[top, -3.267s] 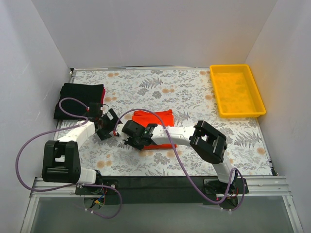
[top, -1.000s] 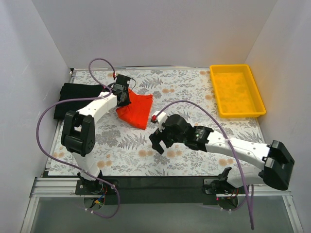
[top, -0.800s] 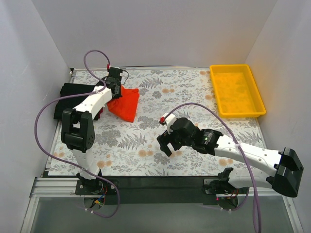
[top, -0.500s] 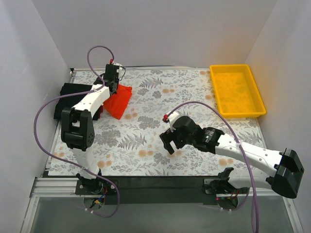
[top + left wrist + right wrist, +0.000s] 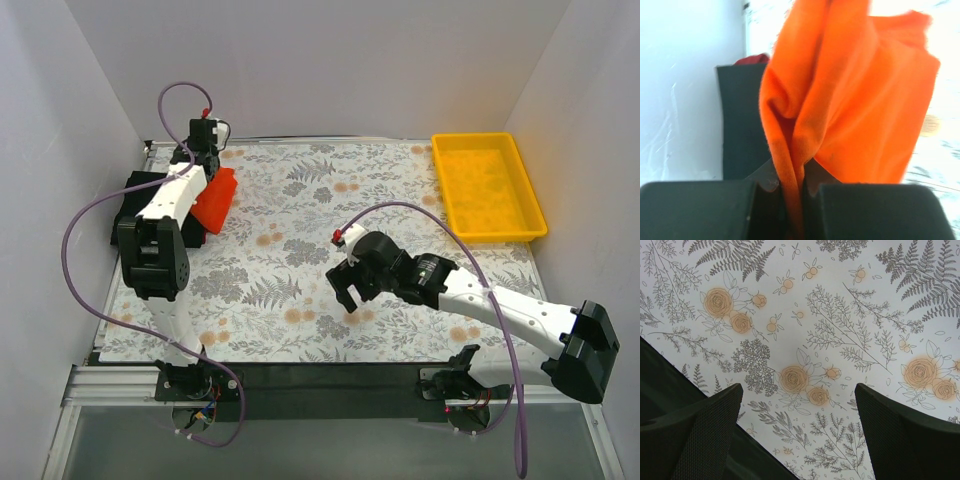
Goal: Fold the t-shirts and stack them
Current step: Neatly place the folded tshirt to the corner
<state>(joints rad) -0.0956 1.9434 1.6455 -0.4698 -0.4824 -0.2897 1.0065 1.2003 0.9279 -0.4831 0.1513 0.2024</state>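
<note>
Tee point(image 5: 855, 100) (orange-red) clamped in L gripper point(image 5: 791, 190), beside black tees point(image 5: 740, 125).

Surfaced with white sheet printed in grey ferns and orange flowers: table point(image 5: 400, 200). Carrying yellow tray point(image 5: 497, 236) flat at far right corner. Carrying folded black t-shirt point(image 5: 132, 195) at far left edge, with dark red t-shirt point(image 5: 752, 59) touching it; layering indeterminate.

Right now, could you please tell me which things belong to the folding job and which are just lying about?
Job: orange t-shirt, held in the left pincer; folded black t-shirt; dark red t-shirt.
Lying about: yellow plastic tray; floral table cover.
</note>
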